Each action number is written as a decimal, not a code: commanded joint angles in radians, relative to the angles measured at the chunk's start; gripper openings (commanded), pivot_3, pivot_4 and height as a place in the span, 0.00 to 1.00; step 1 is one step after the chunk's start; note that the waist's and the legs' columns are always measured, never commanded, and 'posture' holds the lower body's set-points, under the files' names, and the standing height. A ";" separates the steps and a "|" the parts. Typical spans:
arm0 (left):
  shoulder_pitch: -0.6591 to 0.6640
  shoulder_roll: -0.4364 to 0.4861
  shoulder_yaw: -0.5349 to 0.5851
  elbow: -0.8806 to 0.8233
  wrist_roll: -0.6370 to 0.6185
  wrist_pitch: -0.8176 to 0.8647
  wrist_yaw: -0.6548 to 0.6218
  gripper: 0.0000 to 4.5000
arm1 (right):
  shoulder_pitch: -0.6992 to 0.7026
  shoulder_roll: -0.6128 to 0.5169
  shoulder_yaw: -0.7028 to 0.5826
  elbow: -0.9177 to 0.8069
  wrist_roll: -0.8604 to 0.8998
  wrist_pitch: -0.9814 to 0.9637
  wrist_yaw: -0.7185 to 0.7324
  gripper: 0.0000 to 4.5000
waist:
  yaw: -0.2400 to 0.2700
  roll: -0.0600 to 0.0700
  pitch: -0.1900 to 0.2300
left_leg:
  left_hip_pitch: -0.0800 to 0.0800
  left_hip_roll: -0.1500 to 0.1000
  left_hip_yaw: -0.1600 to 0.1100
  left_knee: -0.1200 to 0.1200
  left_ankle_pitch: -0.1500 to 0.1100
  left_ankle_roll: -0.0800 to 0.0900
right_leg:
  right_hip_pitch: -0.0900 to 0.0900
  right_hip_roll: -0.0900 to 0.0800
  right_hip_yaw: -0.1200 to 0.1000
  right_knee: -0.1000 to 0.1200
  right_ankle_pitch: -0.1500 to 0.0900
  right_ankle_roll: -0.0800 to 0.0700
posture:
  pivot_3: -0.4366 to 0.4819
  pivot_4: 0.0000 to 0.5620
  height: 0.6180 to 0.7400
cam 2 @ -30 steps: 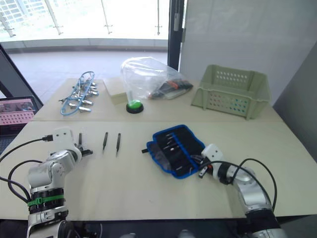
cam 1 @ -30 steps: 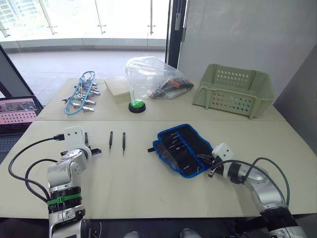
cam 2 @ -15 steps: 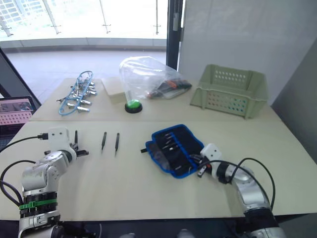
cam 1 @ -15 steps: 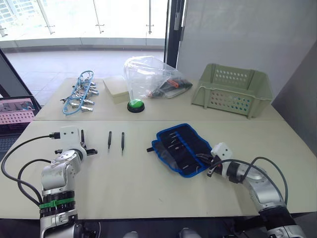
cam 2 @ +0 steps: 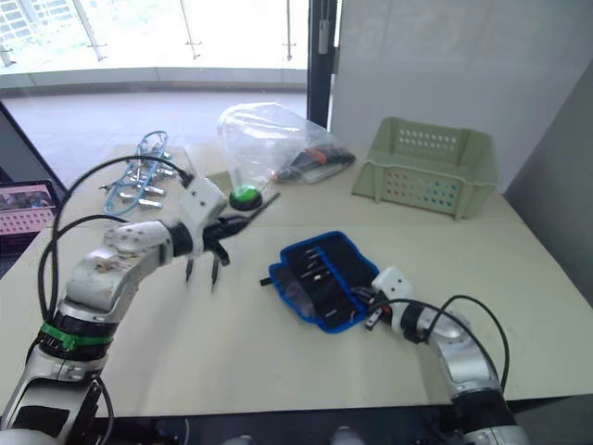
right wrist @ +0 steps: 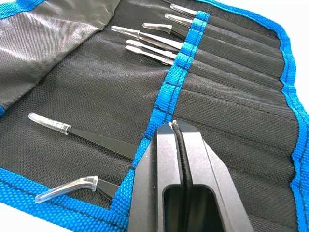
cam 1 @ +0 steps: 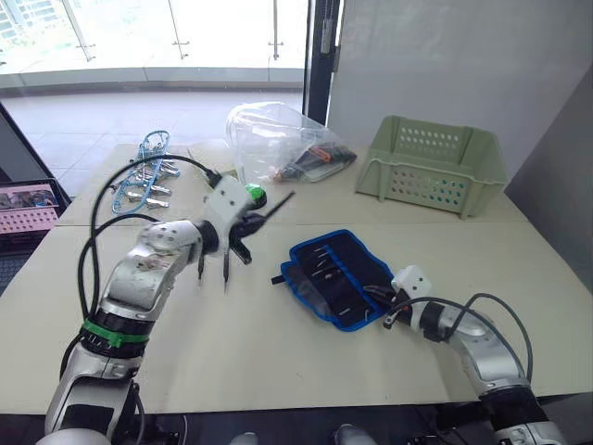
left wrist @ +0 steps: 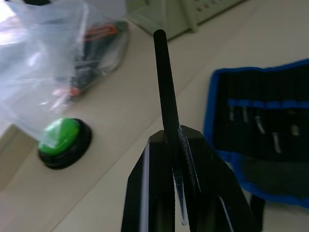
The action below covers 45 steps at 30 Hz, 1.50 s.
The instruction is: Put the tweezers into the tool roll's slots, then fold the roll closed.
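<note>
Left eye view, centre of the frame: the left gripper [cam 1: 243,229] hangs above the table [cam 1: 278,343], its fingers pinched on one black tweezer [cam 1: 273,206] that slants up toward the clear plastic bag [cam 1: 273,139]. In the left wrist view the same tweezer [left wrist: 165,92] stands clamped between the two black fingers [left wrist: 145,193]. Two more tweezers [cam 1: 225,269] lie side by side on the table just under that gripper, partly hidden by it, so that makes three tweezers outside the roll.

The tool roll [cam 1: 338,278] lies open right of centre, its short strap pointing to the left. The right gripper [cam 1: 387,311] rests at the roll's lower right edge; in the right wrist view its fingers [right wrist: 159,193] are pressed together on the blue band, with nothing visibly between them. That view shows seven capped tips poking out of the slots [right wrist: 231,96]: five near the top and two at the lower left, one of them bent.

Along the upper part of the frame sit one green button [cam 1: 255,193] beneath the bag, one pale green basket [cam 1: 431,167] at upper right, and a bundle of silver clips with blue cord [cam 1: 144,176] at upper left.
</note>
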 commanded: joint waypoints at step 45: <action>-0.238 -0.342 -0.294 0.428 0.218 0.024 -0.157 0.00 | 0.130 0.023 0.067 -0.080 -0.038 0.114 -0.068 0.00 | 0.014 0.001 0.001 | -0.001 0.000 0.000 0.004 -0.002 0.004 | 0.000 0.000 0.000 0.003 -0.003 0.001 | 0.48 0.27 1.00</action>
